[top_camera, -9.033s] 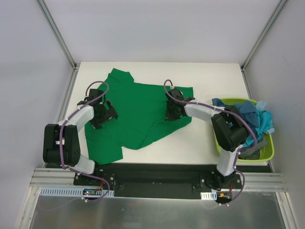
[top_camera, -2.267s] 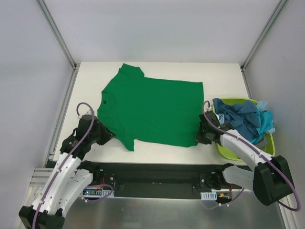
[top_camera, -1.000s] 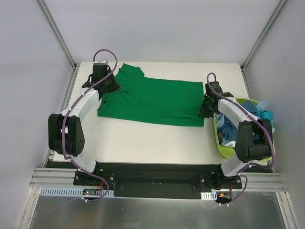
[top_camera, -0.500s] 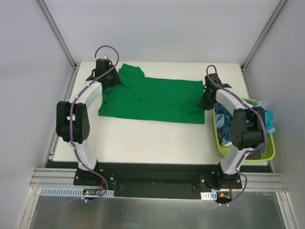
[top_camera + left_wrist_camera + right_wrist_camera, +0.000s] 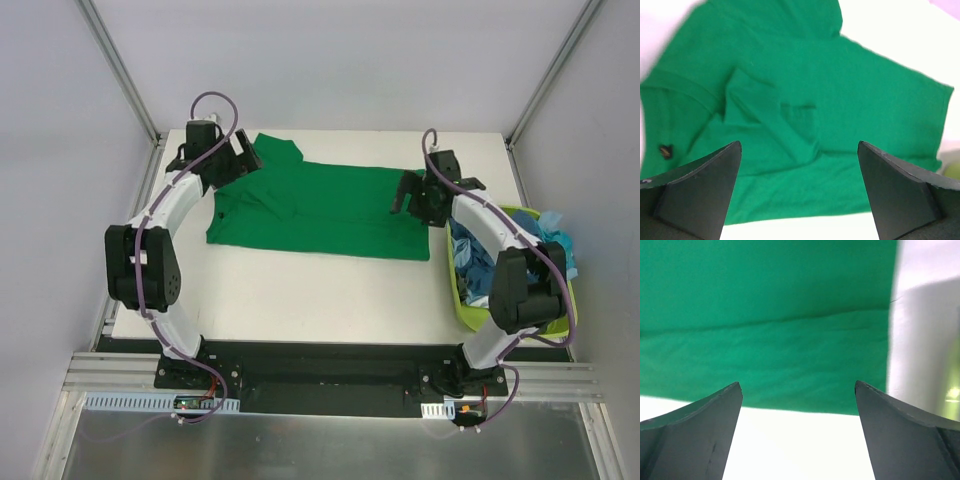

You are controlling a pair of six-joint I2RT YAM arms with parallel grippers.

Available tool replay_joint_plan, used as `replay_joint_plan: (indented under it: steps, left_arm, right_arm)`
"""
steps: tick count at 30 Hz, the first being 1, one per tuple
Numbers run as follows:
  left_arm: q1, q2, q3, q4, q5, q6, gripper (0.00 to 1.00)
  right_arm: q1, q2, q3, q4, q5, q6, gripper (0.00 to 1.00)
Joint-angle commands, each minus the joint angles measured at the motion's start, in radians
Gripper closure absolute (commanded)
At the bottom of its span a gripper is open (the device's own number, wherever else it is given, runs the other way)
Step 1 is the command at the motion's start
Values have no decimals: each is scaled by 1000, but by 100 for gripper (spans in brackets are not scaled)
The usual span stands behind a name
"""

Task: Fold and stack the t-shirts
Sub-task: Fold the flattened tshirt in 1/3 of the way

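The bright green t-shirt (image 5: pixel 320 215) lies folded in half lengthwise across the back of the white table, collar end to the left. My left gripper (image 5: pixel 243 157) hovers open over its left end; in the left wrist view the jaws (image 5: pixel 799 145) stand wide apart above the green cloth (image 5: pixel 790 100), holding nothing. My right gripper (image 5: pixel 415 200) hangs open over the shirt's right end; the right wrist view shows its jaws (image 5: pixel 797 385) wide apart above the folded hem (image 5: pixel 765 315). Dark teal-blue (image 5: pixel 472 255) and light turquoise (image 5: pixel 566 246) t-shirts lie crumpled in the basket.
The lime-green plastic basket (image 5: pixel 560 325) stands at the table's right edge, close by my right arm. Bare white table (image 5: pixel 300 300) stretches from the shirt's near edge to the front. Grey walls and metal posts enclose the table on three sides.
Both grippers have gone from shut on the shirt's far edge to open, letting the cloth go. The folded shirt stays where it lay.
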Motion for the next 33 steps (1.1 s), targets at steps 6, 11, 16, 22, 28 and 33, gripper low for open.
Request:
replay_joint_plan:
  steps: [6, 11, 16, 22, 28, 33]
  left_arm:
    - [8, 101, -127, -31, 156, -46, 1]
    - [45, 97, -237, -37, 164, -79, 1]
    - [45, -24, -445, -48, 145, -160, 1]
    - [45, -289, -728, -92, 4, -240, 1]
    - [45, -545, -886, -222, -91, -264, 1]
    - [34, -700, -918, -273, -88, -293, 1]
  right_arm:
    - [85, 146, -5, 36, -152, -39, 4]
    - [85, 186, -29, 33, -158, -26, 4]
    - [101, 131, -167, 65, -184, -13, 4]
    - [148, -35, -374, 108, -171, 10, 4]
    - [213, -230, -569, 120, -172, 50, 4]
    - [242, -380, -633, 108, -192, 66, 4]
